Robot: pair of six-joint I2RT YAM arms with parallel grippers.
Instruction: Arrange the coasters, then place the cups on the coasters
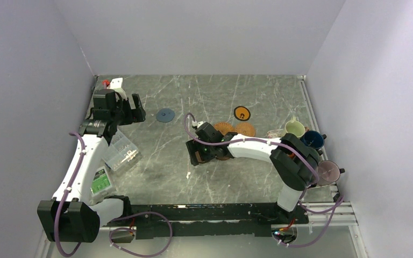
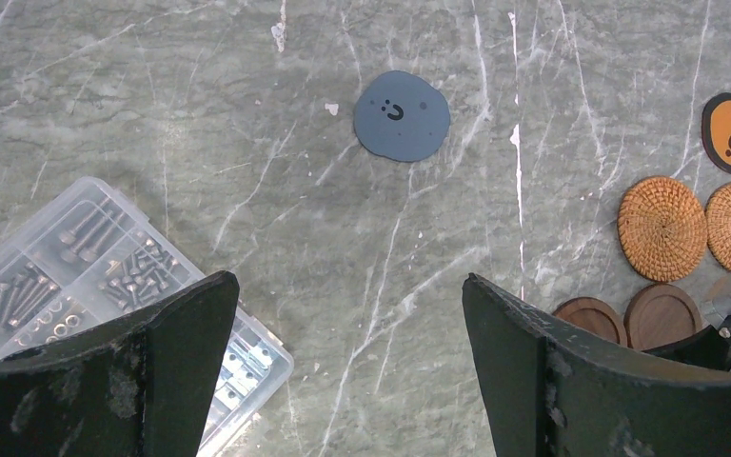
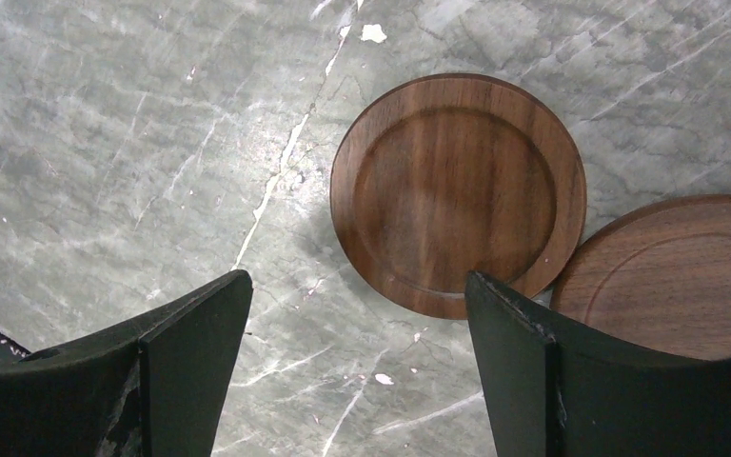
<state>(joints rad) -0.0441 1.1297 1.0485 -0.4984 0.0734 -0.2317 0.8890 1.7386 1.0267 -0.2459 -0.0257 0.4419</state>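
Observation:
My right gripper (image 3: 359,281) (image 1: 206,156) hangs open low over the marble, empty. Its right finger overlaps the near rim of one dark brown coaster (image 3: 457,190); a second dark brown coaster (image 3: 685,276) lies against it on the right. Behind them sit two tan woven coasters (image 1: 223,128) (image 1: 244,129) and a black coaster with an orange face (image 1: 242,113). The blue-grey coaster (image 1: 165,115) (image 2: 402,115) lies alone at centre left. My left gripper (image 2: 350,286) (image 1: 130,112) is open and empty, high at the back left. A cream cup (image 1: 294,128), a dark blue cup (image 1: 312,140) and a mauve-grey cup (image 1: 328,172) stand along the right edge.
A clear plastic box of screws (image 1: 121,152) (image 2: 86,257) sits tilted beside the left arm, with a green-labelled packet (image 1: 101,181) nearer the base. A small red and white part (image 1: 113,83) is on my left gripper. Grey walls close three sides.

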